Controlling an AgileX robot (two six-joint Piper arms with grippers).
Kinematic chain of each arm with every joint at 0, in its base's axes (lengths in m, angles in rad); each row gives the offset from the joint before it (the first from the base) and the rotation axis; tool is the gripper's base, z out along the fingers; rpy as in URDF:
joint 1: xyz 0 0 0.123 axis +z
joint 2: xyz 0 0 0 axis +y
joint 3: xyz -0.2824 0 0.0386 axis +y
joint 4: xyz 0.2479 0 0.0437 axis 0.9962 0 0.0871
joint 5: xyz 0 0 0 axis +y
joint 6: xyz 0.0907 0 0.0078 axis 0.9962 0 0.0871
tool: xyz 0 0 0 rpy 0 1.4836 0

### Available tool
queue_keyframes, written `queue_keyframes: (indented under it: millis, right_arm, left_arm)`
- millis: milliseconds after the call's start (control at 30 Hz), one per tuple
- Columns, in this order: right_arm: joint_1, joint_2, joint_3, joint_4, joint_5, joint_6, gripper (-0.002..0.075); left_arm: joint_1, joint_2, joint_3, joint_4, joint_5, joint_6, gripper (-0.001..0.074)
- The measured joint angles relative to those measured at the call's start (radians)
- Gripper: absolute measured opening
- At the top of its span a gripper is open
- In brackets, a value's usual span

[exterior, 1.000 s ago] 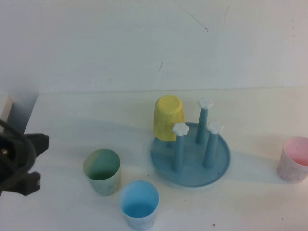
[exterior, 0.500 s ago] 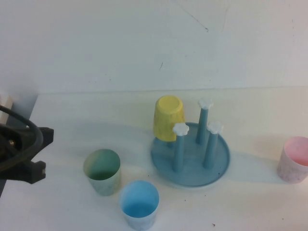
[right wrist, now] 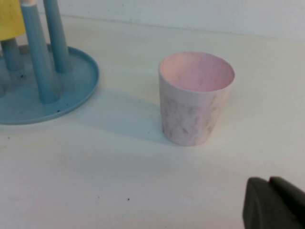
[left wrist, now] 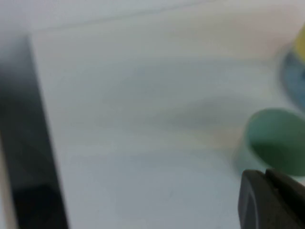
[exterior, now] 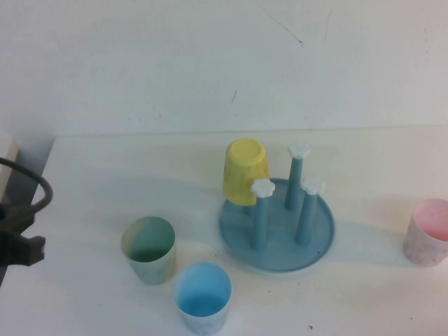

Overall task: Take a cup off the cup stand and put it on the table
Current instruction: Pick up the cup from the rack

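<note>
The yellow cup (exterior: 245, 171) sits upside down over the far-left peg of the blue cup stand (exterior: 280, 241), mid-table. A sliver of the cup (right wrist: 9, 19) and part of the stand (right wrist: 71, 86) show in the right wrist view. My left gripper (exterior: 28, 234) is at the table's left edge, well left of the stand, empty, its fingers together (left wrist: 266, 174). My right gripper (right wrist: 269, 181) is out of the high view. It hovers low over the white table (exterior: 105, 175) near the pink cup, fingers together and empty.
A pale green cup (exterior: 148, 248) stands upright front-left of the stand and also shows in the left wrist view (left wrist: 274, 140). A blue cup (exterior: 202, 297) stands near the front edge. A pink cup (exterior: 428, 231) stands at the right, close to my right gripper (right wrist: 195, 98).
My left gripper first shifted a little right toward the table, then drew back left to the frame's edge. The cups and the stand have not moved.
</note>
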Motion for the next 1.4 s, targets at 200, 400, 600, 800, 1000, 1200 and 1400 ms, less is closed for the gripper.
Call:
queue_keyframes:
  millis: [200,400,600,800,1000,1200,1400]
  right_arm:
    - [0.000,0.000,0.000,0.000,0.000,0.000,-0.0003]
    - [0.000,0.000,0.000,0.000,0.000,0.000,-0.0003]
    - [0.000,0.000,0.000,0.000,0.000,0.000,-0.0003]
    - [0.000,0.000,0.000,0.000,0.000,0.000,-0.0003]
    - [0.000,0.000,0.000,0.000,0.000,0.000,-0.0003]
    - [0.000,0.000,0.000,0.000,0.000,0.011,-0.0003]
    - [0.000,0.000,0.000,0.000,0.000,0.011,-0.0003]
  left_arm:
    - [-0.144,0.001,0.000,0.623,-0.001,-0.603,-0.0003]
    - [-0.365,0.062,-0.126,0.712,0.055,-0.750,-0.0003]
    - [-0.541,0.237,-0.379,0.719,0.219,-0.752,0.0073]
    - [-0.633,0.452,-0.610,0.723,0.358,-0.738,0.0445]
    - [-0.661,0.640,-0.789,0.720,0.385,-0.735,0.0576]
    - [-0.663,0.791,-0.905,0.679,0.350,-0.719,0.0587]
    - [-0.663,0.896,-0.928,0.668,0.245,-0.721,0.0587]
